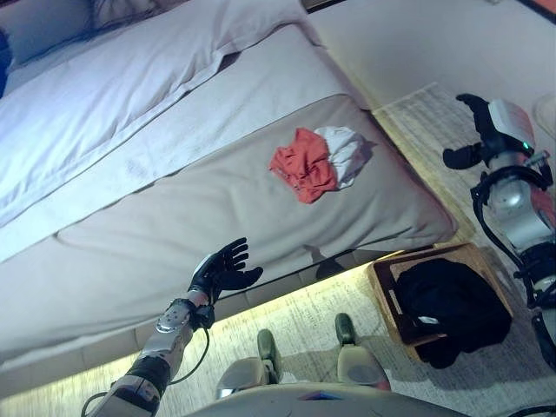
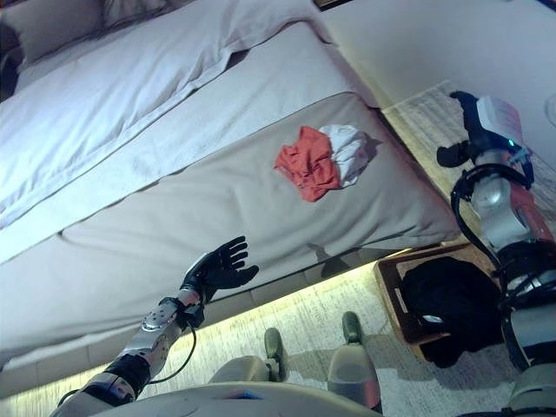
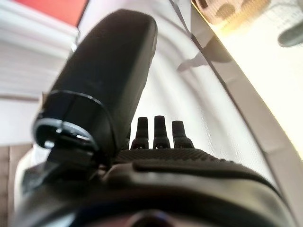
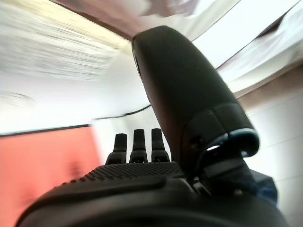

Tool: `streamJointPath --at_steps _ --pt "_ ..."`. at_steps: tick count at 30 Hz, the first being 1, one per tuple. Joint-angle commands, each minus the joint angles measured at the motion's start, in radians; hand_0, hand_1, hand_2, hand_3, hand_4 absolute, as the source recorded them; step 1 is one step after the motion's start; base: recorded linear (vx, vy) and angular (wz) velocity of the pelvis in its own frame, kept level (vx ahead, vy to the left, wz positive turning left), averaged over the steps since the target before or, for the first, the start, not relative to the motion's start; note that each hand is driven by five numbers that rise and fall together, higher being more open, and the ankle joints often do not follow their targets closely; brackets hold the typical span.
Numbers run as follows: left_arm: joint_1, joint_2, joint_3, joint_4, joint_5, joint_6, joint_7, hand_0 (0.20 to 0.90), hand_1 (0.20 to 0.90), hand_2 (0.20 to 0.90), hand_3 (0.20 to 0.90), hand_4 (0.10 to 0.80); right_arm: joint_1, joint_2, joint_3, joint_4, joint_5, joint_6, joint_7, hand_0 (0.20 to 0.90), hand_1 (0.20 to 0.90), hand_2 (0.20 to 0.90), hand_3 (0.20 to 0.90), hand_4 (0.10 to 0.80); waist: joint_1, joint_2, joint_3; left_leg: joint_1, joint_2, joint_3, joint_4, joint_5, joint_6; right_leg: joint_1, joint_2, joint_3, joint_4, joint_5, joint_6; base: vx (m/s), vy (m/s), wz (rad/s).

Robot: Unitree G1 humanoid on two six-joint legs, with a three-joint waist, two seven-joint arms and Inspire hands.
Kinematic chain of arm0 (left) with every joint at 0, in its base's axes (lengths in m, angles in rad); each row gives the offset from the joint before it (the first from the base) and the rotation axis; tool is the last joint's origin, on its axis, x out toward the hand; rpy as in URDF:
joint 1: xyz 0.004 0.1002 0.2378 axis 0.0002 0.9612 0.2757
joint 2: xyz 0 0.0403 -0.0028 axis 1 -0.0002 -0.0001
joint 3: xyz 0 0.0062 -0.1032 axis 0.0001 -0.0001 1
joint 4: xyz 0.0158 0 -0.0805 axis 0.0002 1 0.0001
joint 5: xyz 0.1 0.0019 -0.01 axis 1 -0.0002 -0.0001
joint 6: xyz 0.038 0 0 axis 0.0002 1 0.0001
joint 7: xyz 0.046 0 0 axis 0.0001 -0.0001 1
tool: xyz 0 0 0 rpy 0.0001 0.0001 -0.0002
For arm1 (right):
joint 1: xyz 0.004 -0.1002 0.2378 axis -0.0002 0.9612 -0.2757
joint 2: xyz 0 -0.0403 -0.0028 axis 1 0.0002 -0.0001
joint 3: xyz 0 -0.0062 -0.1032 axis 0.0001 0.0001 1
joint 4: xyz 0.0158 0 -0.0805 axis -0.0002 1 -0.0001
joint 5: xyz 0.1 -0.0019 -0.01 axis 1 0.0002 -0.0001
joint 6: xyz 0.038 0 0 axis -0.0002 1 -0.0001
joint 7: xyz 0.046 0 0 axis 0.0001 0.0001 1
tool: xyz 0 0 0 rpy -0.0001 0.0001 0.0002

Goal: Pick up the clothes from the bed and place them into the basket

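Red and white clothes [image 1: 317,160] bunched on bed [image 1: 174,208], well apart from both hands; left hand [image 1: 221,268] fingers spread, empty; right hand [image 1: 476,130] fingers straight, empty, raised beyond the basket [image 1: 385,295].

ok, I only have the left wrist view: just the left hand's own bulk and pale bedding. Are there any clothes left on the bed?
Observer: Yes. An orange garment lies crumpled on the bed, touching a white garment beside it.
Operator: Is the left hand near them?
Observer: No. The left hand is open over the bed's near edge, well apart from both garments.
Operator: And the right hand?
Observer: The right hand is up beyond the bed's corner, open and holding nothing.
Operator: Where's the basket?
Observer: The basket sits on the floor by the bed's corner, with dark clothing already in it.
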Motion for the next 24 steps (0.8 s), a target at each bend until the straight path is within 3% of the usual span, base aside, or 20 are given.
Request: streamJointPath --at_steps 1,6,13,24 --pt "-0.034 0.06 0.005 -0.054 -0.006 -0.112 -0.007 0.9 0.9 0.9 0.9 0.8 -0.189 -0.011 0.078 -0.037 -0.073 0.004 -0.077 0.9 0.9 0.9 0.9 0.8 0.047 -0.084 0.02 -0.114 0.0 -0.087 0.235 -0.173 -0.032 -0.11 -0.039 -0.05 0.264 -0.163 -0.066 -0.085 -0.008 0.36" --pt "-0.054 0.073 -0.021 -0.085 -0.036 -0.124 0.019 0.9 0.9 0.9 0.9 0.8 -0.351 -0.002 0.22 0.006 -0.118 0.061 -0.088 0.9 0.9 0.9 0.9 0.8 0.094 -0.082 0.13 -0.262 -0.012 -0.136 0.358 -0.173 -0.018 -0.237 -0.049 -0.088 0.385 -0.19 -0.088 -0.12 -0.052 0.38" --pt "-0.047 0.091 -0.042 -0.183 -0.102 -0.132 0.05 0.9 0.9 0.9 0.9 0.8 -0.519 -0.001 0.354 0.079 -0.127 0.126 -0.054 0.9 0.9 0.9 0.9 0.8 0.144 -0.064 0.237 -0.432 -0.058 -0.179 0.503 -0.165 0.007 -0.39 -0.055 -0.121 0.53 -0.215 -0.11 -0.071 -0.003 0.3" --pt "-0.029 0.136 -0.029 -0.342 -0.243 -0.134 0.112 0.9 0.9 0.9 0.9 0.8 -0.658 -0.016 0.449 0.227 -0.071 0.235 -0.035 0.9 0.9 0.9 0.9 0.8 0.18 -0.029 0.243 -0.744 -0.098 -0.189 0.639 -0.186 0.04 -0.691 -0.045 -0.13 0.687 -0.232 -0.117 -0.053 -0.029 0.17"
